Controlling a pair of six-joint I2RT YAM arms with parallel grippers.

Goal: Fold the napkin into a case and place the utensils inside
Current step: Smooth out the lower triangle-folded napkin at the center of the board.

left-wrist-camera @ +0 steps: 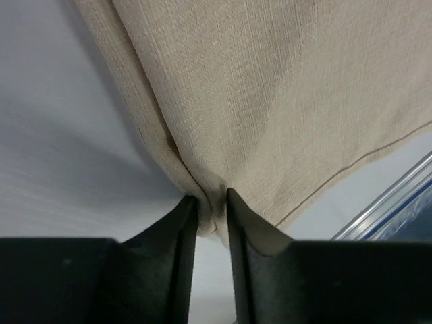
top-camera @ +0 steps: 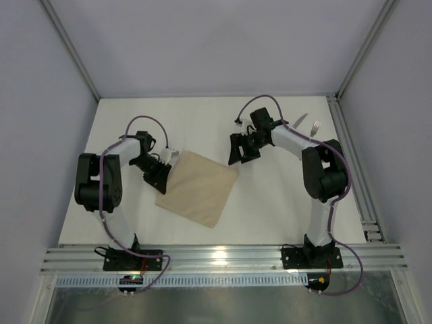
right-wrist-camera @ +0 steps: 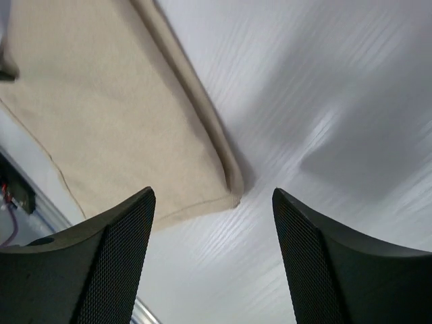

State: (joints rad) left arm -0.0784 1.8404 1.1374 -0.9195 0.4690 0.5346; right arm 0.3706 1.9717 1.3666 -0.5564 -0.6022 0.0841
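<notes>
Seeing, from the top external camera, the napkin point(top-camera: 199, 187) lying folded flat as a tilted square just left of the frame's centre, on the white table point(top-camera: 270, 202). Meeting its upper-left edge with the left gripper point(top-camera: 164, 174), though not resolving from up there whether gripping or merely touching.

Settling that in the left wrist view: pinching a puckered fold of the beige cloth between two dark fingers point(left-wrist-camera: 182, 229) standing nearly together at lower centre. Also showing creases fanning up from the nip toward the top of the frame, and a stitched hem running toward the right edge.

Hovering the right gripper point(top-camera: 241, 154) just beyond the napkin's upper-right corner, right of centre in the top view. Showing, in the right wrist view, two mesh-faced fingers spread wide at lower left and lower right, holding nothing. Showing too the napkin's corner lying on the table beyond the tips, touching neither. Revealing there the doubled thickness along the folded edge, too fine to make out from above.

Catching only in the top view the fork point(top-camera: 314, 126) and the knife point(top-camera: 300, 120), lying side by side at upper right, well apart from the napkin, only their silvery heads showing past the right arm.
</notes>
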